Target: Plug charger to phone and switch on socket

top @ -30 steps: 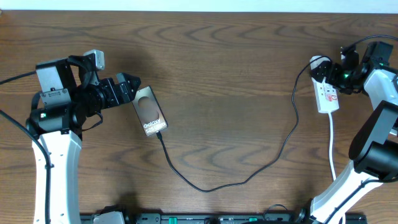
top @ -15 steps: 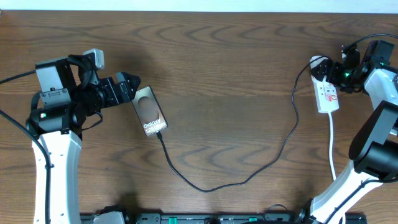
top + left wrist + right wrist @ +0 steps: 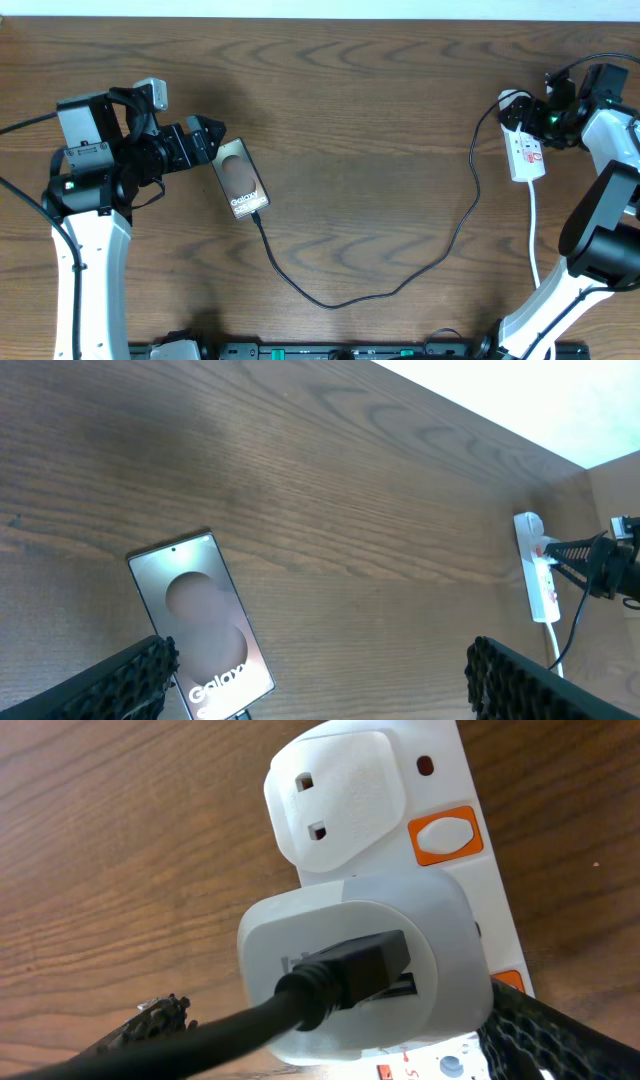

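Counting, you have one phone (image 3: 240,179), one charger (image 3: 400,285), one socket (image 3: 526,152). Your left gripper (image 3: 207,140) at 9 o'clock and right gripper (image 3: 548,118) at 3 gape wide, empty.

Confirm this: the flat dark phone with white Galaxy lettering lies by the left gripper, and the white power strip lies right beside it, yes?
Not quite. The flat dark phone does lie by the left gripper, but the white power strip lies far from it, by the right gripper, as the overhead view shows.

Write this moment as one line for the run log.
charger: end at lower edge of phone | left tool: open, beside phone | right tool: open, at socket
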You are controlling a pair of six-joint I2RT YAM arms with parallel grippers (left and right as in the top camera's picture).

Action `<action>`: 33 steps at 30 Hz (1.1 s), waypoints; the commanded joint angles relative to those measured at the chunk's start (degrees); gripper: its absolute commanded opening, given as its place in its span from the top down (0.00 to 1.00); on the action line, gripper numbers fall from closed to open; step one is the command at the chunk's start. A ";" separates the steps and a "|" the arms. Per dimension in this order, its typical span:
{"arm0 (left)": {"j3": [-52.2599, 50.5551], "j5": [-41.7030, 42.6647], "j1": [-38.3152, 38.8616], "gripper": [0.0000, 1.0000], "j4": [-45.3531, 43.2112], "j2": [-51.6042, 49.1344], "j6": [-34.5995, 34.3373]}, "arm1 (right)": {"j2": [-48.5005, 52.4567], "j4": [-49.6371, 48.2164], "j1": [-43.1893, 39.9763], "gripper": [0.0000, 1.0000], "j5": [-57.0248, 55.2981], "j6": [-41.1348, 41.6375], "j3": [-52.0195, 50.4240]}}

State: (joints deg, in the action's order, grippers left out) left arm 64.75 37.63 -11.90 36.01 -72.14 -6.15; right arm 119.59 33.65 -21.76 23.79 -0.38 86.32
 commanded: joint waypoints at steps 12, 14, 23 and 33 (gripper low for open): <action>0.39 0.94 -0.13 0.06 0.15 0.02 0.17 | 1.51 1.49 1.73 0.16 2.27 1.66 0.11; 0.39 0.94 -0.13 0.06 0.15 0.02 0.17 | 1.51 0.70 1.73 0.16 2.58 1.68 -0.85; 0.39 0.94 -0.13 0.06 0.17 0.02 0.39 | 1.55 -1.09 1.73 0.14 2.71 1.68 -1.46; 0.39 0.92 -0.13 0.06 0.17 0.02 0.39 | 1.62 -0.98 1.73 0.15 3.65 2.73 -1.49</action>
State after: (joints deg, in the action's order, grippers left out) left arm 64.75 37.63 -11.90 36.05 -72.14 -6.15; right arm 119.63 32.12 -21.52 23.07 0.91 85.80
